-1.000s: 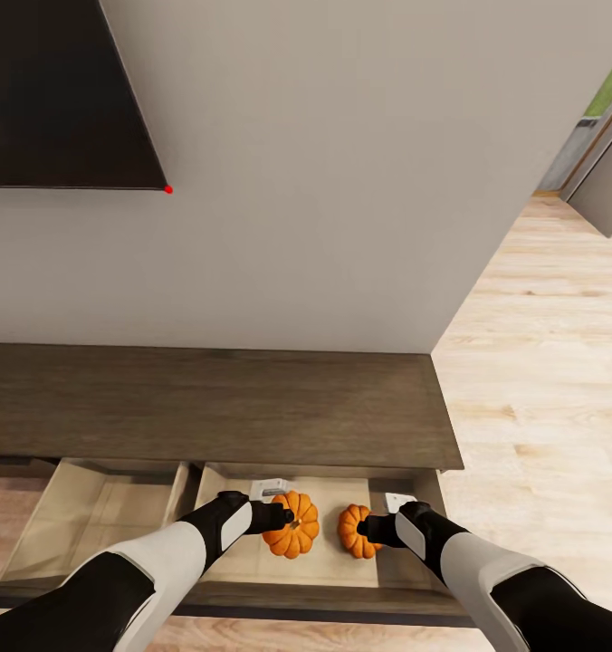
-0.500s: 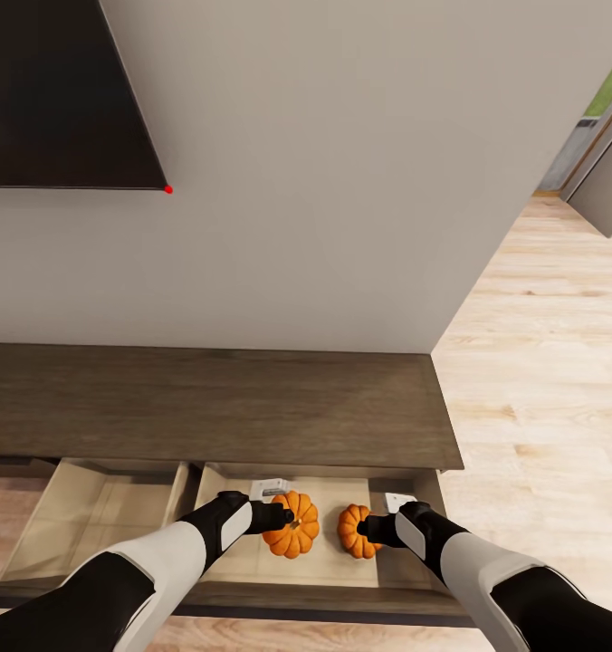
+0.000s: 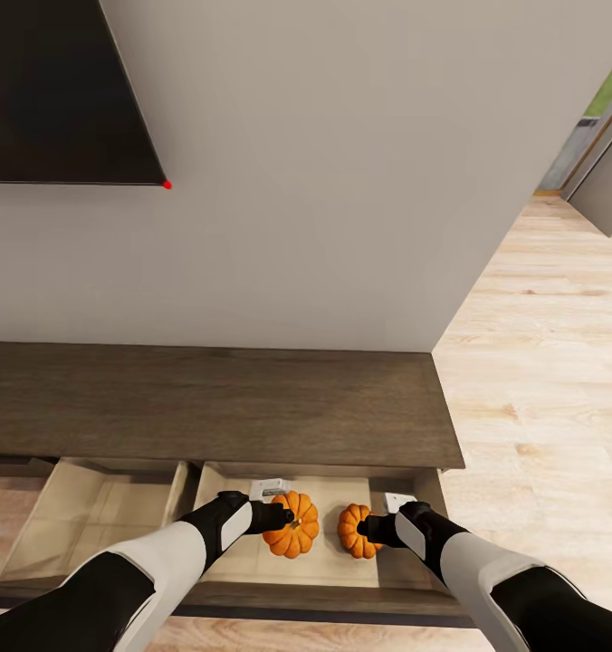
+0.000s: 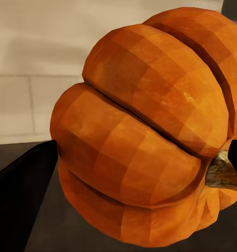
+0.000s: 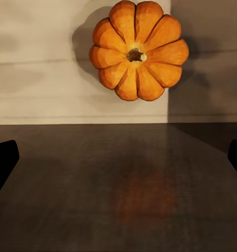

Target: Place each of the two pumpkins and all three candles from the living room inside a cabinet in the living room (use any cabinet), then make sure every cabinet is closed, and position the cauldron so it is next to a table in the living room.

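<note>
- Left hand (image 3: 288,518) hangs over the right-hand open drawer (image 3: 238,563) of the cabinet (image 3: 215,403), with its fingers closed on the left pumpkin (image 3: 293,524). In the left wrist view this pumpkin (image 4: 144,131) sits between the two dark fingertips (image 4: 21,189), stem to one side.
- Just beyond that hand, at the drawer's back wall, is a small white block (image 3: 272,488).
- Left of the hand is a second open drawer (image 3: 80,516), showing its beige inside.
- Right hand (image 3: 364,529) is also over the right-hand drawer, above but not touching the right pumpkin (image 3: 354,531). Its fingers (image 5: 2,157) stand spread in the right wrist view, well apart from the pumpkin (image 5: 138,50), which lies stem-up on the drawer's beige floor.
- Another white block (image 3: 398,500) lies just beyond the right hand.
</note>
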Robot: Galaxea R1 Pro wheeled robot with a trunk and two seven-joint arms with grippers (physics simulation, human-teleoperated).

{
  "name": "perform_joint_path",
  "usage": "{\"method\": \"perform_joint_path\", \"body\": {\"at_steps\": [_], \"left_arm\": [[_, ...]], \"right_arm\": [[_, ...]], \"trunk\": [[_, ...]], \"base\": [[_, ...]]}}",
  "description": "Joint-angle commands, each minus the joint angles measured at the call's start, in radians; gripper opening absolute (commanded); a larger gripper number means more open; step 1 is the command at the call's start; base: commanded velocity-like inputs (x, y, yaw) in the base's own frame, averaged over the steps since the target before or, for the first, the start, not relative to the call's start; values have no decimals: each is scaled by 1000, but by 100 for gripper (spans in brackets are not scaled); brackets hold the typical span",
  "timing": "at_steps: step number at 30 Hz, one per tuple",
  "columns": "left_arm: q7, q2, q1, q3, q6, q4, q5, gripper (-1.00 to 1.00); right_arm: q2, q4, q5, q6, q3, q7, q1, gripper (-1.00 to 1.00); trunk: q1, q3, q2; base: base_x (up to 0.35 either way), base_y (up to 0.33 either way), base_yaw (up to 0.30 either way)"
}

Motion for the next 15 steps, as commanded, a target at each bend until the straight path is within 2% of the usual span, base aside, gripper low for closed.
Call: {"method": "perform_joint_path", "body": {"at_steps": [1, 15], "left_arm": [[0, 0, -1, -5, 3, 0, 7, -100], [0, 0, -1, -5, 3, 0, 7, -100]], "right_arm": [[0, -1, -6, 4, 8, 1, 0, 100], [0, -1, -6, 4, 8, 1, 0, 100]], "trunk": [[0, -1, -1], [0, -1, -1]], "base": [[0, 0, 0], [0, 0, 0]]}}
